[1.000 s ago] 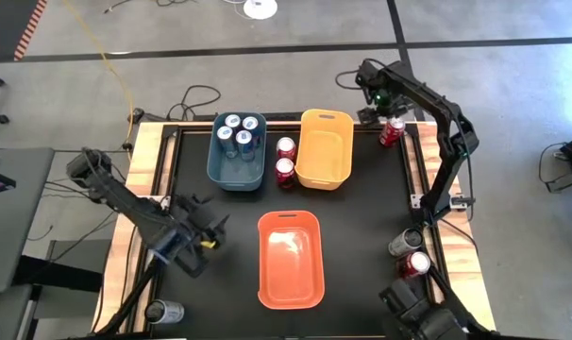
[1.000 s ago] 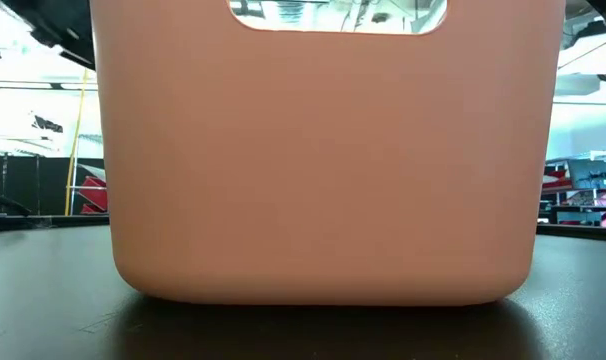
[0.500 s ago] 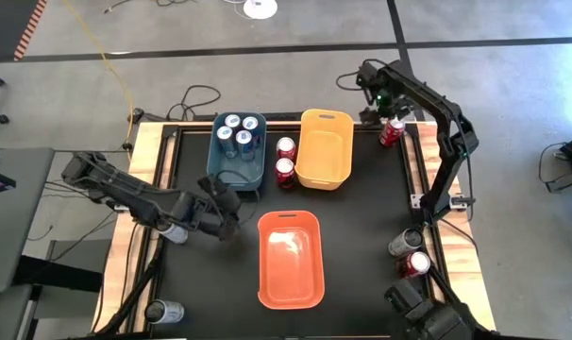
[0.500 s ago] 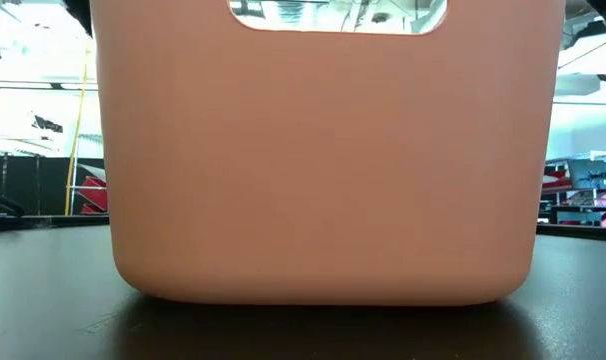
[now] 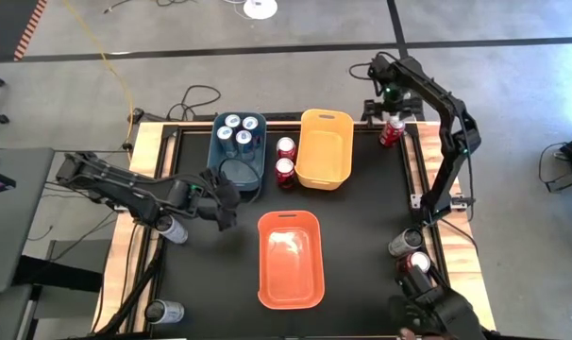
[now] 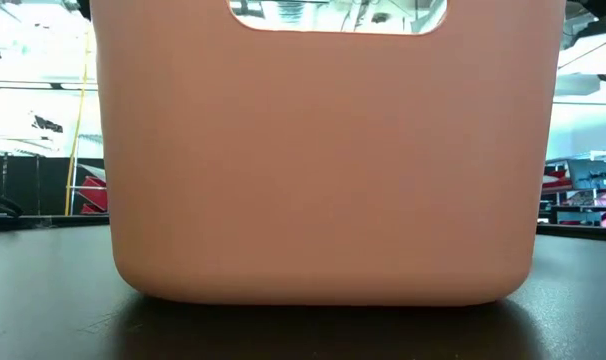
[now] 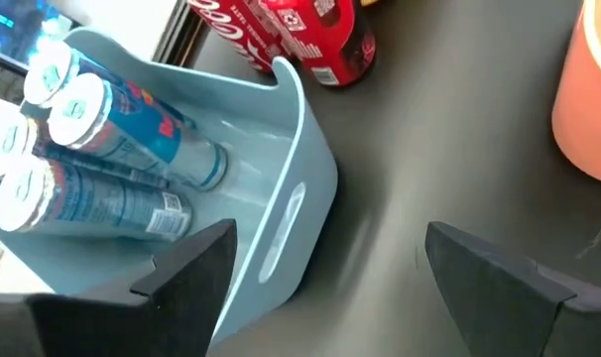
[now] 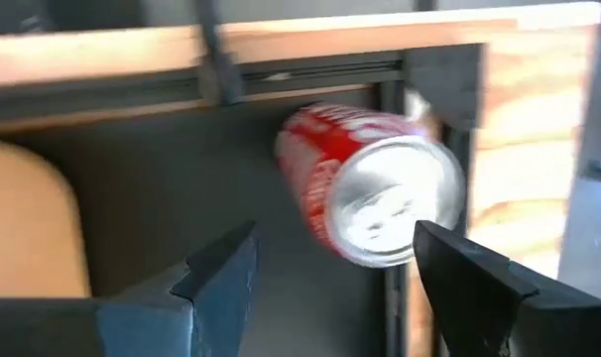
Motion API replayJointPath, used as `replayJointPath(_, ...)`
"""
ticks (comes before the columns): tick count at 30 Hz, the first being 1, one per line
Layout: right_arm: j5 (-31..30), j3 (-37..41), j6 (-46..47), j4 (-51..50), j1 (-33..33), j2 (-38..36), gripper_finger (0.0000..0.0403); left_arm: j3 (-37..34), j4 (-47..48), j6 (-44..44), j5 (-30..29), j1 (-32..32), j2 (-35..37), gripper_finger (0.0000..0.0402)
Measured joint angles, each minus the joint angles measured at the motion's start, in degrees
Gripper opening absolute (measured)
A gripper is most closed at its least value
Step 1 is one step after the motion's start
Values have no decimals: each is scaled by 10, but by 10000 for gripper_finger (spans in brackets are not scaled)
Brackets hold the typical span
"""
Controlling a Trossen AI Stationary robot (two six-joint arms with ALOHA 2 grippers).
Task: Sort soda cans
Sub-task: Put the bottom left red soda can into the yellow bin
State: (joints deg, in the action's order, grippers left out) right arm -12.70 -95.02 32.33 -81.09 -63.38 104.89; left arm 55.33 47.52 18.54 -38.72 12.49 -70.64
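Overhead, left gripper (image 5: 225,200) spread wide and empty beside blue bin (image 5: 237,170) holding four blue cans (image 5: 239,133). Right gripper (image 5: 388,106) parted wide above red can (image 5: 391,131) at far right table corner, nothing held. Two red cans (image 5: 284,159) between blue and yellow bin (image 5: 324,151).

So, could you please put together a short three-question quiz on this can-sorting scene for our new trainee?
1. True or false: the orange plastic bin holds cans.
2. How many blue cans stand in the dark blue plastic bin?
3. The right gripper hovers over: A) a red can at the table's far right corner, B) the yellow plastic bin, C) a silver can.

Key: 1 false; 2 four; 3 A.
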Motion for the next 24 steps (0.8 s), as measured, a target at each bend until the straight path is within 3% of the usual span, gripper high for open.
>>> replayJointPath(10,-30,0,53,-21,-3,39,281,0,8,-4,2,0,3,325)
replayJointPath(24,-8,-1,7,-42,23,46,281,0,11,-13,-1,0,3,325)
